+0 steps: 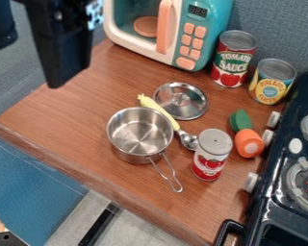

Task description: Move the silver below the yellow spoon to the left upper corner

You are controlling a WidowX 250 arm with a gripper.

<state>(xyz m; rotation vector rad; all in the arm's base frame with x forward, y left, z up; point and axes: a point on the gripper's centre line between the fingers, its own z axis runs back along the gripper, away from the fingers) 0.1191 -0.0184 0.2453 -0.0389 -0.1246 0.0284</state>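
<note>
High in the upper left hangs the black gripper [66,48], well above the table and up and to the left of the silver pot. The silver pot [140,134] stands upright and empty near the middle of the wooden table, its wire handle pointing to the lower right. Along the pot's upper right side lies the yellow spoon [158,108], with a yellow handle and a silver bowl end at the lower right. A silver lid [181,100] lies just beyond the spoon.
A tomato can [211,156] stands right of the pot. An orange and green toy carrot [247,139] lies farther right, near the stove [278,206]. Two cans stand behind, beside the toy microwave [208,29]. The table's front edge [86,178] runs along the lower left.
</note>
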